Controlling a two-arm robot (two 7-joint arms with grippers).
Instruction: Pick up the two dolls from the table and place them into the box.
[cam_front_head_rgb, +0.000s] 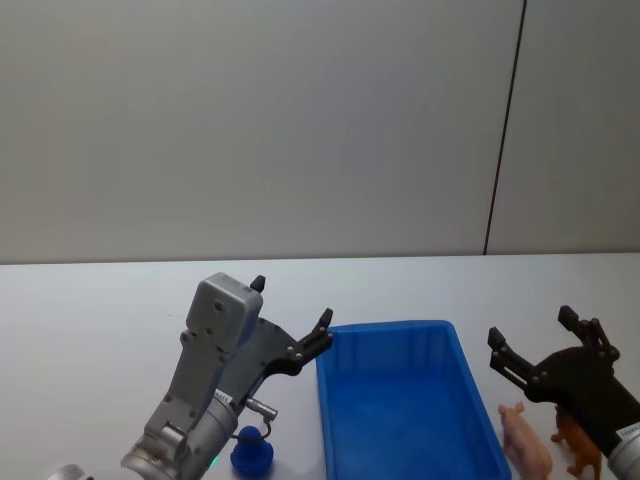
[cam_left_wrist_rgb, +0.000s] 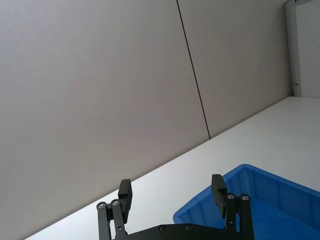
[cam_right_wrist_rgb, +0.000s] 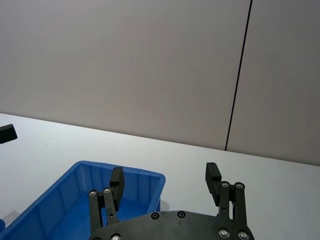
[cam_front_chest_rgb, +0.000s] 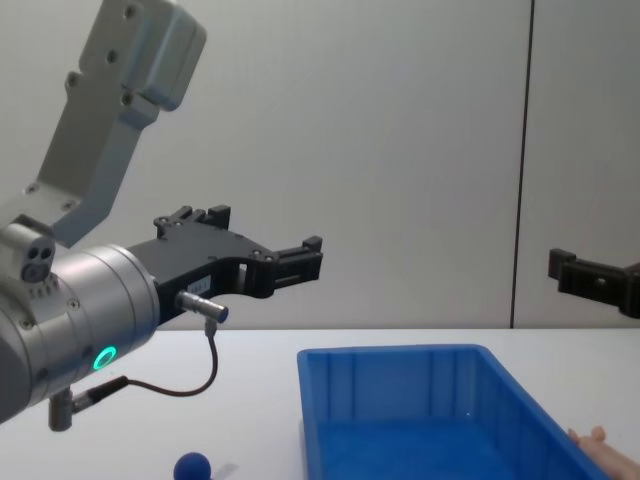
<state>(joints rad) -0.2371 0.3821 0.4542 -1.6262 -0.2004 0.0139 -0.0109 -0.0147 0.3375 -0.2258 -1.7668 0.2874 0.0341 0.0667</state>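
Left gripper (cam_front_head_rgb: 292, 302) is held spread and empty left of the box (cam_front_head_rgb: 390, 327); right gripper (cam_front_head_rgb: 530, 325), likewise spread, is raised over the pink doll (cam_front_head_rgb: 525, 441) and brown doll (cam_front_head_rgb: 577, 441), set on the table (cam_front_head_rgb: 100, 300) right of the box.

- I count 2 dolls: pink doll (cam_front_head_rgb: 525, 442), reddish-brown doll (cam_front_head_rgb: 579, 446).
- 1 blue box (cam_front_head_rgb: 390, 328).
- 1 small blue knobbed object (cam_front_head_rgb: 251, 456).
- 2 grippers, both mine: left gripper (cam_front_head_rgb: 292, 302), right gripper (cam_front_head_rgb: 532, 324).

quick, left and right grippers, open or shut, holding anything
Left gripper: open, holding nothing, left of the box.
Right gripper: open, holding nothing, right of the box.
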